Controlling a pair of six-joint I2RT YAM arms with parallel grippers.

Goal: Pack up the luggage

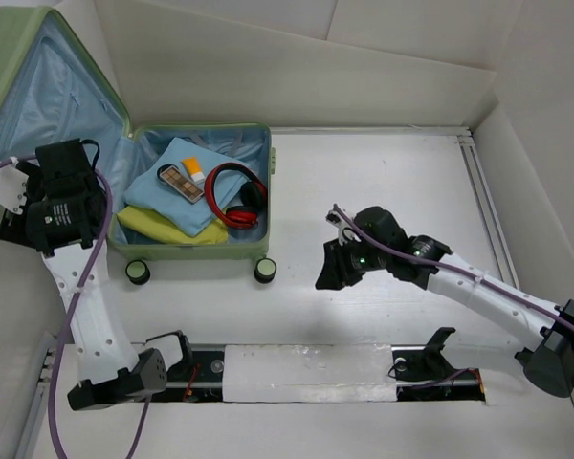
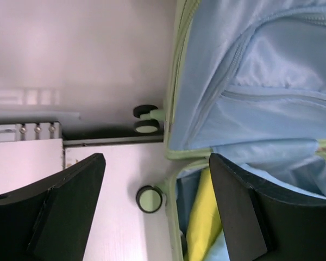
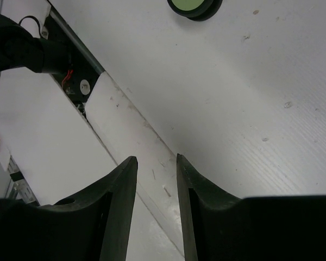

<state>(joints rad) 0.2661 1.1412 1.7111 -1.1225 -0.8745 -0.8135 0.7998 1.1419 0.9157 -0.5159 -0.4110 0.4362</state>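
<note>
The pale green luggage [image 1: 201, 251] lies open at the left, its lid [image 1: 38, 67] leaning back and showing blue lining. In the base lie a blue cloth [image 1: 158, 186], a yellow cloth [image 1: 163, 228], red headphones [image 1: 241, 196] and a small flat case [image 1: 180, 182]. My left gripper [image 1: 77, 215] hangs open over the hinge corner. In the left wrist view its gripper [image 2: 156, 160] straddles the green rim [image 2: 171, 109] without touching it, above a wheel [image 2: 150, 199] and the yellow cloth [image 2: 204, 217]. My right gripper [image 1: 327, 277] [image 3: 156, 159] is open over bare table, holding nothing.
A luggage wheel [image 3: 194, 6] sits just ahead of the right gripper. A white strip over a dark slot [image 1: 306, 373] runs along the near edge between the arm bases. White walls enclose the table, with a rail [image 1: 483, 201] along the right side.
</note>
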